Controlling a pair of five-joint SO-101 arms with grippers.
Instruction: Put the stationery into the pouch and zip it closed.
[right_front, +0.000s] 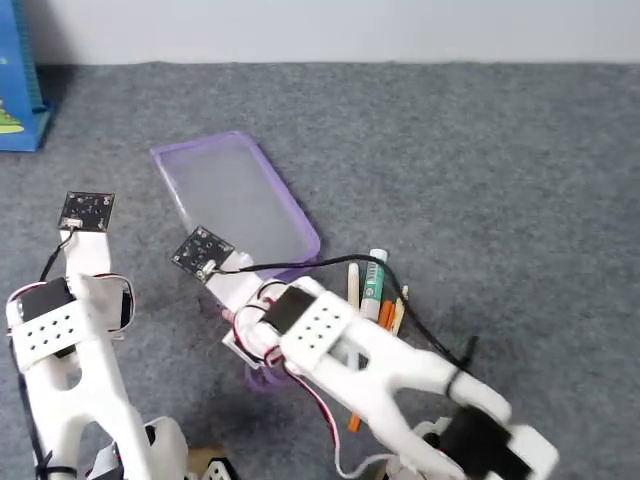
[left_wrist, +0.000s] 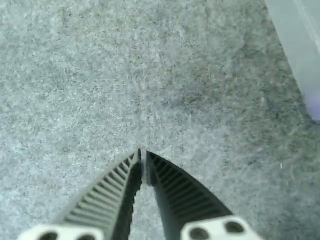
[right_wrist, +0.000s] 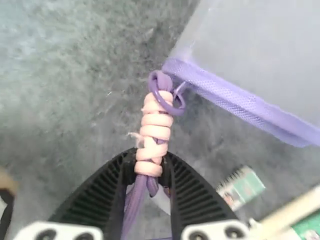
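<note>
the table is covered in a grey, felt-like carpet (right_front: 480, 150), and a pale wall runs along the far edge at twelve o'clock. starting at the left, one blue box (right_front: 18, 85) stands at about ten o'clock against that wall. below it, near eight o'clock, is the left arm (right_front: 70, 340), and its left gripper (left_wrist: 143, 161) hangs over bare carpet with the ribbed fingers pressed together tip to tip, holding nothing.

a little left of the middle lies one pouch (right_front: 240, 205), clear with purple trim, its length running from eleven o'clock down toward five. at its near end the right arm (right_front: 330, 340) comes in from five o'clock. the right gripper (right_wrist: 149, 172) is clamped narrowly on the pink braided zip cord (right_wrist: 155, 130), which hangs from a purple ring (right_wrist: 162, 92) at the pouch's corner.

just to the right of that, at about four o'clock from the pouch, the stationery (right_front: 375, 285) lies on the carpet, outside the pouch: a green-and-white tube, a pale stick and some orange pens. the arm covers part of the bundle, so i cannot count them exactly.

in all: two arms, two grippers, one pouch, one box.
</note>
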